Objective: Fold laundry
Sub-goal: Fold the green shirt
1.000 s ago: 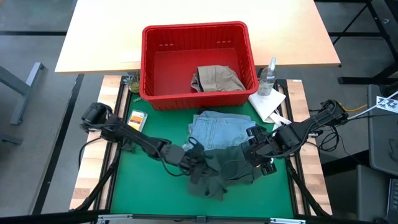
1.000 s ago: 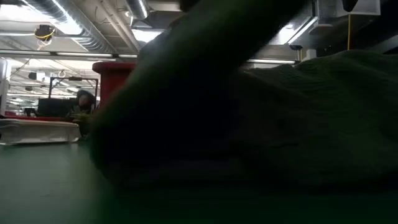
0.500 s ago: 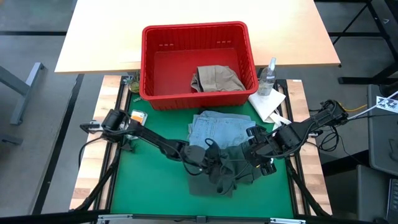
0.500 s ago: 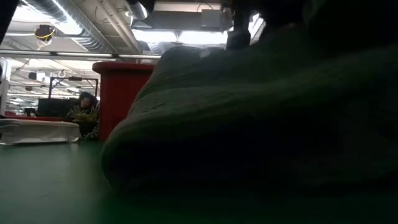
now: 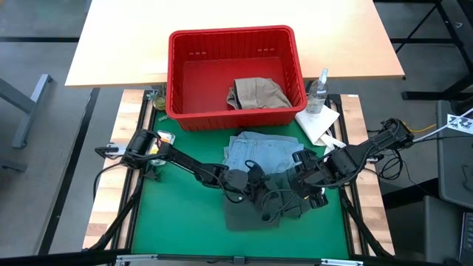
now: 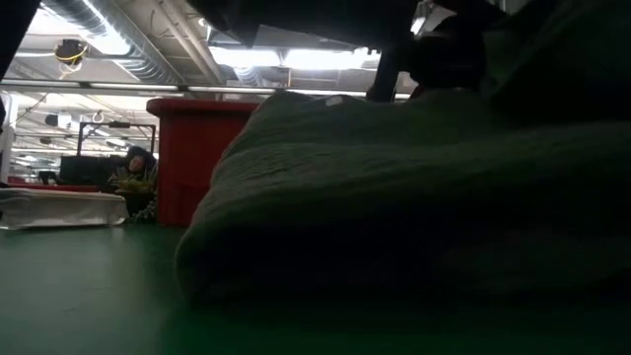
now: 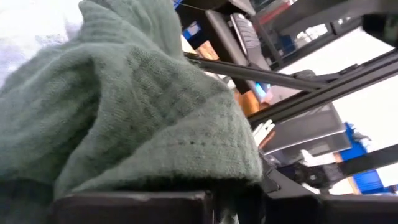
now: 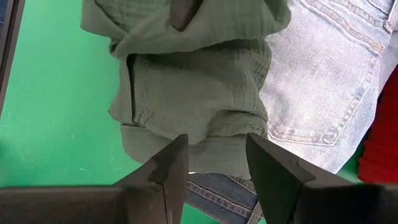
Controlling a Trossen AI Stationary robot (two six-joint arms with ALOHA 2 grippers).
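The dark olive green piece (image 5: 247,210) lies bunched on the green mat, its far edge over the light blue denim (image 5: 259,151), which lies flat behind it. My left gripper (image 5: 256,188) is over the olive piece's middle and shut on it. In the left wrist view the olive piece (image 7: 137,106) is draped over the fingers. My right gripper (image 8: 216,158) is open, its fingers on either side of the olive piece's (image 8: 193,81) right edge; I cannot tell whether they touch it. The beige khaki piece (image 5: 257,92) lies in the red basket (image 5: 177,74). Dark navy jeans show from under the olive piece. My left gripper holds the olive green piece by a raised fold (image 7: 186,168), which drapes over the fingers and hides the place of contact. The arm reaches in low from the table's left. The rest of the garment lies on the mat and on the denim.
The red basket stands at the mat's far edge. A spray bottle (image 5: 318,92) and a white cloth (image 5: 318,122) are at the far right, and a small card (image 5: 164,140) is at the left. In the low view the olive piece (image 6: 394,197) fills the foreground. Bare green mat shows at the near left.
My left gripper has moved toward the table's right, drawing the olive piece's left part with it. That part has folded over toward the right gripper, and the garment now lies more compact and squarer. My right gripper has kept still.
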